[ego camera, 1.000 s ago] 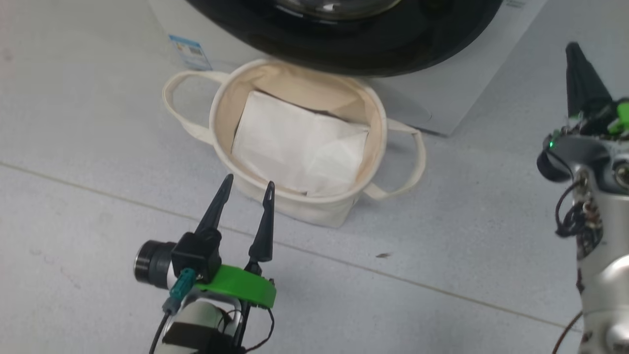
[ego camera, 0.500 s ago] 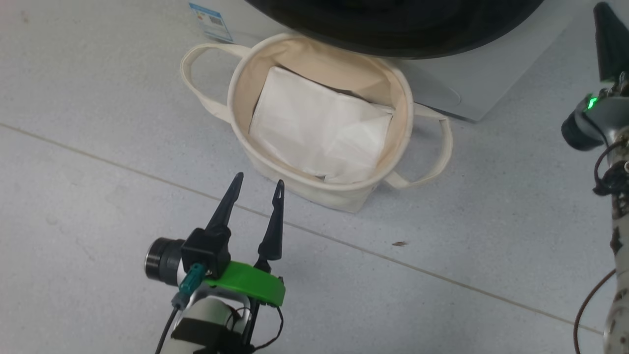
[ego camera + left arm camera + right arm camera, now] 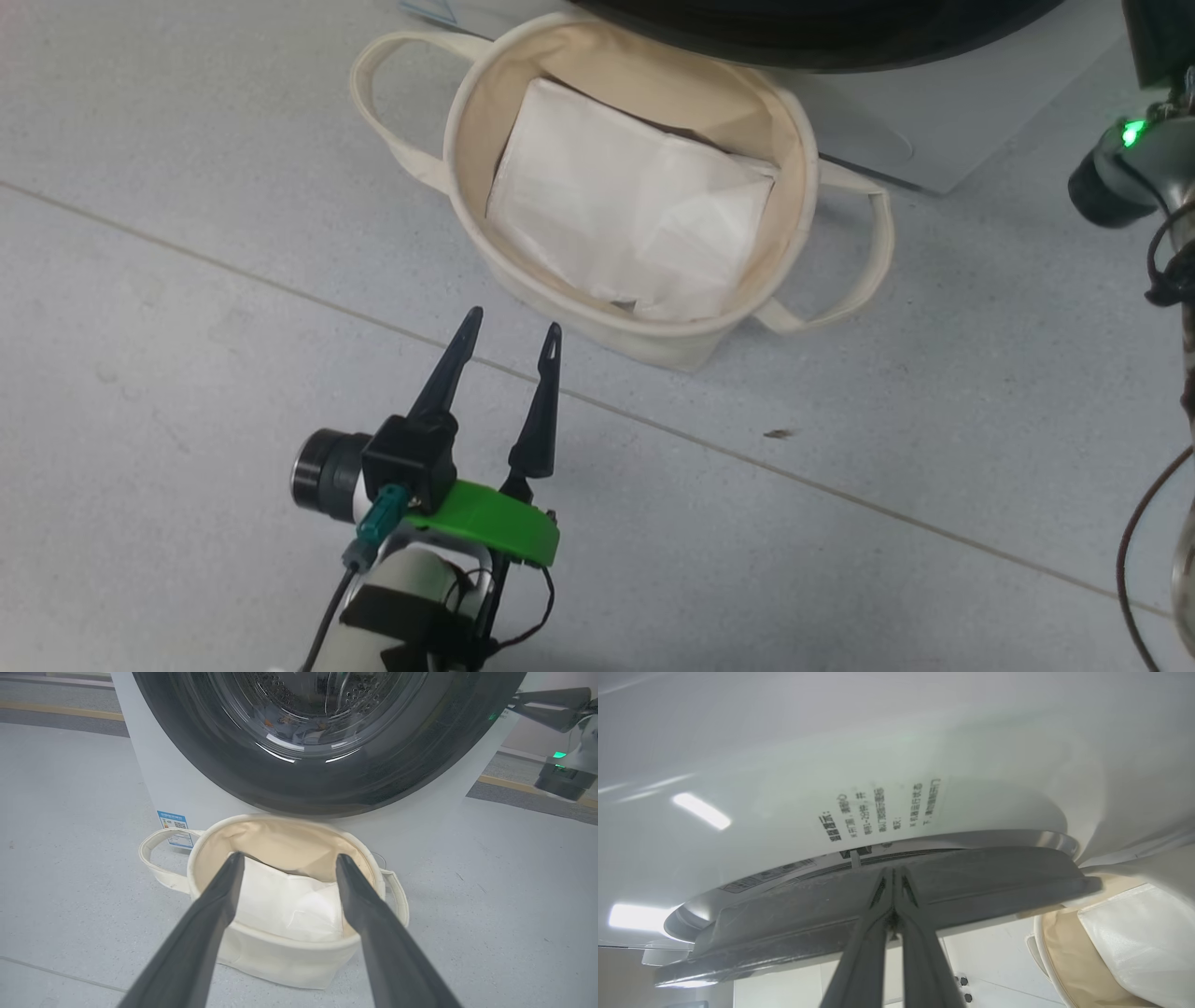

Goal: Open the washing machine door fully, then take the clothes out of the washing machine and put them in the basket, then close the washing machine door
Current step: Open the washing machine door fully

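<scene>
right gripper (image 3: 893, 877) is pinched shut on nothing, tips right at the edge of the washing machine door (image 3: 308, 791) just ahead of it, so that arm's nearer. left gripper (image 3: 515, 320) hangs open on the near side of the basket (image 3: 611, 341).

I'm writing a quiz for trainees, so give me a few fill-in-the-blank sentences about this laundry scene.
The basket has ___ looped handles.
The sheet lying inside it is coloured ___.
The left gripper has its fingers ___.
The right gripper has its fingers ___.
Missing words: two; white; open; shut.
</scene>
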### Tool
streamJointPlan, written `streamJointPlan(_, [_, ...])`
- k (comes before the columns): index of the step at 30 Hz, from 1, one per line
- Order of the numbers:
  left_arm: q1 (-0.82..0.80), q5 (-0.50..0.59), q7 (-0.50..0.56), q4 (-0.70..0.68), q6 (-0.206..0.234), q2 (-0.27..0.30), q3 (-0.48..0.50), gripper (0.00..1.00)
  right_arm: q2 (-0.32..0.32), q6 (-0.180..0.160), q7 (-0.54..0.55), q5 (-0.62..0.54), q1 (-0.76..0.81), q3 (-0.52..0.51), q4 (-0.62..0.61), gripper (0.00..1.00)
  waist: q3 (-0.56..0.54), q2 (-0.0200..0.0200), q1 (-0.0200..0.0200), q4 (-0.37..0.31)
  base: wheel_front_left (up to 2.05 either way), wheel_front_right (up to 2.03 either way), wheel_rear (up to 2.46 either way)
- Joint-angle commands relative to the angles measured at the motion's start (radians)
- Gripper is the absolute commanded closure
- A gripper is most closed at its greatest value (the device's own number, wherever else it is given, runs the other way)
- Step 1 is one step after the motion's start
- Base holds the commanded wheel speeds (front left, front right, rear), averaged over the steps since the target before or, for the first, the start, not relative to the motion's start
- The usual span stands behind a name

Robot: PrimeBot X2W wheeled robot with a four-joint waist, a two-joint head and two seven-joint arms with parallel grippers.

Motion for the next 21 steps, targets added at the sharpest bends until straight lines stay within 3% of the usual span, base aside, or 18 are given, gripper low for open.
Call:
streamJointPlan(1, [-0.017, -0.007, -0.012, -0.034, 0.009, 0.006, 0.02, 0.0, -0.009, 0.0, 0.015, 0.003, -0.055, 0.014, -0.023, 1.0, 0.014, 0.0, -0.0001, 0.006, 0.0, 0.0, 0.0])
streamJointPlan(12, [-0.042, -0.021, -0.012, -0.049, 0.024, 0.006, 0.02, 0.0, -0.005, 0.0, 0.046, -0.004, -0.13, 0.036, 0.021, 1.0, 0.047, 0.0, -0.0001, 0.037, 0.0, 0.0, 0.0])
streamJointPlan(21, [-0.025, -0.031, -0.012, -0.05, 0.024, 0.006, 0.029, 0.0, 0.03, 0.0, 0.128, -0.004, -0.04, 0.065, 0.008, 1.0, 0.01, 0.0, -0.0001, 0.037, 0.0, 0.0, 0.0])
